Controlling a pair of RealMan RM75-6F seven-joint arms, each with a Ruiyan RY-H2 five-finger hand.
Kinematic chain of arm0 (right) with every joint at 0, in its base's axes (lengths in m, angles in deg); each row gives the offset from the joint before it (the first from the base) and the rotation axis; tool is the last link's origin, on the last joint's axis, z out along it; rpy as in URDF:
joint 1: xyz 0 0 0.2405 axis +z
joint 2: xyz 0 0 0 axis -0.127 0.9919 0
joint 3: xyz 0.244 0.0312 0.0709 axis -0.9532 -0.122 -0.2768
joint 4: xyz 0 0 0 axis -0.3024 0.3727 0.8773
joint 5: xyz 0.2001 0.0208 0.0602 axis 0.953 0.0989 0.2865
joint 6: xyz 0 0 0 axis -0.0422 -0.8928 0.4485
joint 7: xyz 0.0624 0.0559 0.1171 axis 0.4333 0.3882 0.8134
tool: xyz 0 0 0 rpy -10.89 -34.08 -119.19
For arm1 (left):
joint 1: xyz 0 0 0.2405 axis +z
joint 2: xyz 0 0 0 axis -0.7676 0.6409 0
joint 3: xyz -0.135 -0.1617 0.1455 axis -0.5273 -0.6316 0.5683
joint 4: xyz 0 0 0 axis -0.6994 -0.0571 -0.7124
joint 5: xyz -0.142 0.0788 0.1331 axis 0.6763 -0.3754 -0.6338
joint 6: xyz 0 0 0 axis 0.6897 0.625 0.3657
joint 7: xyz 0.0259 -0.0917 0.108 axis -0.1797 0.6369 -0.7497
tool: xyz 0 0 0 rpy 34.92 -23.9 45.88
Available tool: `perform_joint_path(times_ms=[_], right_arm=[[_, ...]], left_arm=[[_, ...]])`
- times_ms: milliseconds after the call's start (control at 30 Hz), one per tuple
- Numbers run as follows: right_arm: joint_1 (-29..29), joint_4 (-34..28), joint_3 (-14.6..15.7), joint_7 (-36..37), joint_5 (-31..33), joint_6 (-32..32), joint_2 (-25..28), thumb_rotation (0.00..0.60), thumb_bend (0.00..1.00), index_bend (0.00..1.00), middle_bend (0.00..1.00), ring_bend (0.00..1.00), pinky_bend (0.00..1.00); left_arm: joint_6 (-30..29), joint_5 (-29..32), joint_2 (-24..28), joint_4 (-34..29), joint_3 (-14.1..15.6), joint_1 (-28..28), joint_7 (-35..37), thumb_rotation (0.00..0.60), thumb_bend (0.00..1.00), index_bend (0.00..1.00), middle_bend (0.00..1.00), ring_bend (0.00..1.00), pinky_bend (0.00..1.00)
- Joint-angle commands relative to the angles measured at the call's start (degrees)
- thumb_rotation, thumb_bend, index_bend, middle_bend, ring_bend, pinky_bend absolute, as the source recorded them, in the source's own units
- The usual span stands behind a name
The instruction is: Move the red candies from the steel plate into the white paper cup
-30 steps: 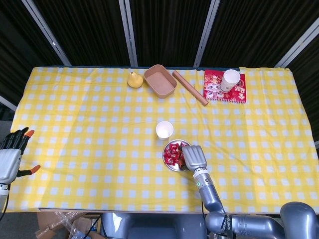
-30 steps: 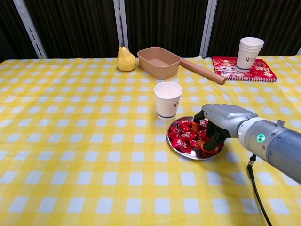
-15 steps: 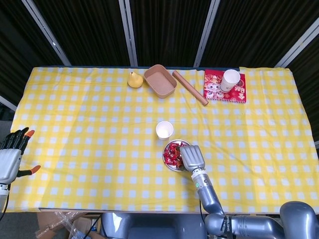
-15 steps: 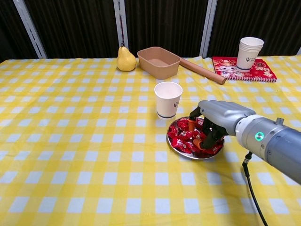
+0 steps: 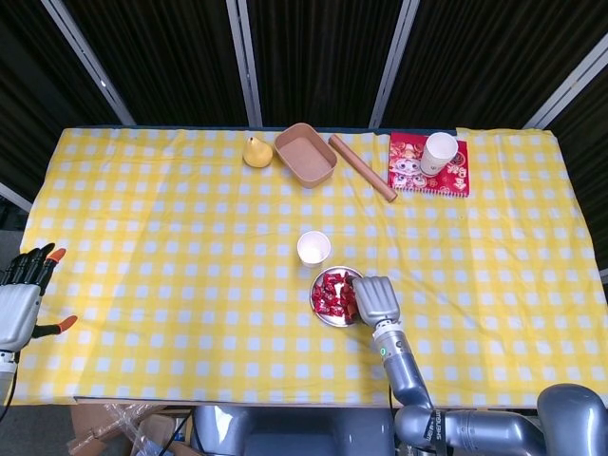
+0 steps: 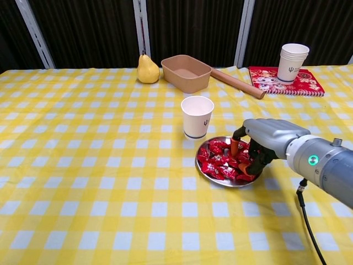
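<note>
The steel plate (image 5: 317,311) (image 6: 226,184) lies at the table's middle front with a heap of red candies (image 5: 330,293) (image 6: 219,160) on it. Just behind it stands the white paper cup (image 5: 313,247) (image 6: 197,117), upright. My right hand (image 5: 373,298) (image 6: 268,140) hangs over the plate's right side, its fingertips (image 6: 252,161) down among the candies. Whether a candy is pinched between thumb and fingers is hidden. My left hand (image 5: 24,296) rests off the table's left front corner, fingers spread, holding nothing.
Along the back stand a yellow pear (image 5: 256,152) (image 6: 147,69), a brown tray (image 5: 306,154) (image 6: 186,73), a wooden rolling pin (image 5: 362,167) (image 6: 237,83), and a stack of paper cups (image 5: 440,152) (image 6: 293,62) on a red booklet (image 5: 410,169) (image 6: 270,81).
My right hand shifted left over the plate, then back to its right side, fingers still in the candies. The left hand stayed put.
</note>
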Motion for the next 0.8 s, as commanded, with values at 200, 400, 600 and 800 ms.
perform_joint_path(times_ms=[200,400,600,800], right_arm=[[0.0,0.4,0.4,-0.6,0.7,0.0,0.1,0.600,0.45,0.39,0.93,0.94,0.98],[-0.1,1.0,0.8,-1.0,2.0,-0.3,0.1,0.600,0.45,0.46,0.93,0.94,0.98],[-0.1,1.0,0.9,-0.8,2.5,-0.7,-0.1,0.600,0.51,0.55,0.93,0.94,0.98],[0.0,-0.2,0.9,-0.2,1.4,-0.6,0.0,0.600,0.51,0.55,0.93,0.94,0.98]], left_arm=[[0.0,0.1,0.0,-0.1,0.0,0.0,-0.1,0.600,0.00,0.03,0.00,0.00,0.00],[0.0,0.1,0.1,-0.2,0.0,0.0,0.0,0.600,0.00,0.03,0.00,0.00,0.00],[0.0,0.1,0.1,-0.1,0.0,0.0,0.0,0.600,0.00,0.03,0.00,0.00,0.00],[0.0,0.1,0.1,-0.2,0.0,0.0,0.1,0.600,0.00,0.03,0.00,0.00,0.00]])
